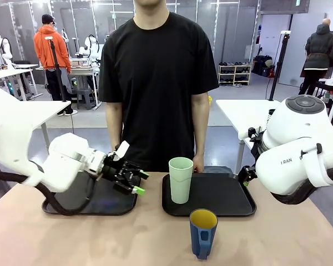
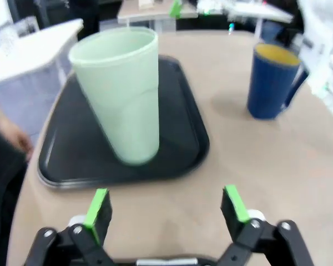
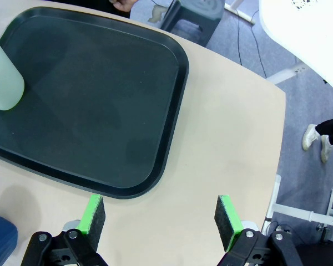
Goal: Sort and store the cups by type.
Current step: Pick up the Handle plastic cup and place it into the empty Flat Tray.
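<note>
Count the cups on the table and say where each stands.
2. The mint-green tumbler stands upright at the left end of the right tray. The blue mug stands on the bare table in front of that tray. The left arm hides part of the left tray.

Left gripper (image 1: 140,183) fingers (image 2: 98,209) spread, empty, aimed sideways toward centre; right gripper (image 3: 161,215) wide apart, empty, pointing down.

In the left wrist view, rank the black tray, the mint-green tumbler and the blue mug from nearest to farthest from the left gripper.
1. Black tray: its rim lies just ahead of the left gripper.
2. Mint-green tumbler: standing on that tray, slightly left.
3. Blue mug: on the table, farther right.
</note>
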You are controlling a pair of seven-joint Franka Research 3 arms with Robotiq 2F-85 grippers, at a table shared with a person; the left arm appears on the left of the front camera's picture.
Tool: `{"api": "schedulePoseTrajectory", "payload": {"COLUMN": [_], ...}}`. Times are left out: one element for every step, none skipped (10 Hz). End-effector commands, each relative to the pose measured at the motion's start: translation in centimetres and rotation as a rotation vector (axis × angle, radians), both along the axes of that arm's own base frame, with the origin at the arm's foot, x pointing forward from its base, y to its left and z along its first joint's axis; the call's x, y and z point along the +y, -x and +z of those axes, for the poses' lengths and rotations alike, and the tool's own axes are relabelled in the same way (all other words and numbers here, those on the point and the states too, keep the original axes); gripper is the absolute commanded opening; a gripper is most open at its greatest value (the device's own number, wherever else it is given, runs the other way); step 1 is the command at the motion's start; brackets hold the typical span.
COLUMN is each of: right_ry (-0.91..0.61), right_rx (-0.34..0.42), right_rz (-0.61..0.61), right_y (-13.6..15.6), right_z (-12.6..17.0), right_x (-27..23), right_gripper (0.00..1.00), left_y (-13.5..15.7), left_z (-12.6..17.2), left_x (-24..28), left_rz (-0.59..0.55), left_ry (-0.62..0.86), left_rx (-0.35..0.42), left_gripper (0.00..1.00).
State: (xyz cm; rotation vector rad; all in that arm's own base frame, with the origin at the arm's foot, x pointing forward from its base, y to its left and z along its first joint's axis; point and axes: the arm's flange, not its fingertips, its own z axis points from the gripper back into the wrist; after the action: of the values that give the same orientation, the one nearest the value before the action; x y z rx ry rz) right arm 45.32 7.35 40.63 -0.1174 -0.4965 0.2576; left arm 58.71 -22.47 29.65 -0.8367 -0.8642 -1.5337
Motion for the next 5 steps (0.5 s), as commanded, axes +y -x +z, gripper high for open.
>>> {"api": "schedulePoseTrajectory", "payload": {"right_ry": [-0.001,-0.001,-0.001,-0.001,-0.001], "right_rx": [-0.001,-0.001,-0.001,-0.001,-0.001], "right_rz": [0.0,0.0,0.0,0.0,0.0], "right_y": [-0.1,-0.1,-0.1,-0.1,-0.1], "right_z": [0.0,0.0,0.0,0.0,0.0], "right_x": [0.0,0.0,0.0,0.0,0.0], "right_gripper": [1.0,1.0,1.0,1.0,1.0], "left_y": [4.7,6.1,7.4,9.3,10.9], "left_z": [5.1,6.8,8.4,10.1,11.0], "left_x": [2.9,3.9,5.3,6.9,7.9], "left_rz": [0.048,0.072,0.148,0.194,0.216], "left_ry": [-0.313,-0.418,-0.514,-0.634,-0.761], "left_rx": [0.027,0.044,0.071,0.141,0.198], "left_gripper": [1.0,1.0,1.0,1.0,1.0]}}
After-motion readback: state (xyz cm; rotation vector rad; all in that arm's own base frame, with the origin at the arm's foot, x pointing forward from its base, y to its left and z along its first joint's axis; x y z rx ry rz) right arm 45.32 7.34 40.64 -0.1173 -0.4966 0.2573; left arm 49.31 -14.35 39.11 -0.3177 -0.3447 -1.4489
